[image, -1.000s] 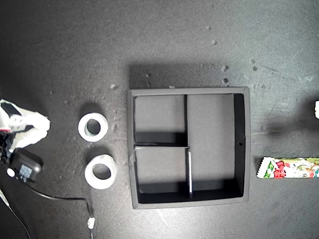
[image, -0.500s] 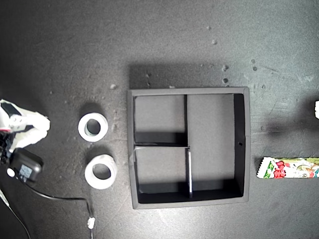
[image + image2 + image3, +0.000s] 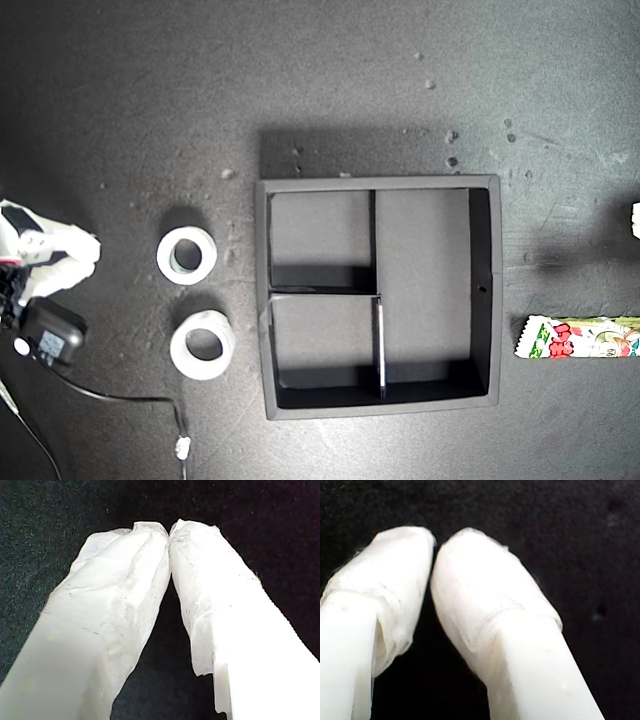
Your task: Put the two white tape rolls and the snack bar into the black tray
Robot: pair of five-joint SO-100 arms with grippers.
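Observation:
The black tray (image 3: 380, 183) lies in the middle of the exterior view, and all three of its compartments hold nothing. Two white tape rolls lie flat off its side toward the exterior view's left: one with a greenish-grey core (image 3: 166, 258) and a second (image 3: 180, 350) just below it. The snack bar (image 3: 580, 338) lies at the exterior view's right edge, partly cut off. My first gripper (image 3: 169, 530) is shut, its white fingertips touching over bare dark mat. My second gripper (image 3: 434, 542) is also shut on nothing. An arm's white gripper (image 3: 50, 255) sits at the exterior view's left edge, apart from the rolls.
A small black box (image 3: 45, 335) with a cable (image 3: 120, 398) lies at the exterior view's lower left. A sliver of white arm (image 3: 635, 218) shows at that view's right edge, above the snack bar. Pale specks (image 3: 430, 84) dot the dark mat.

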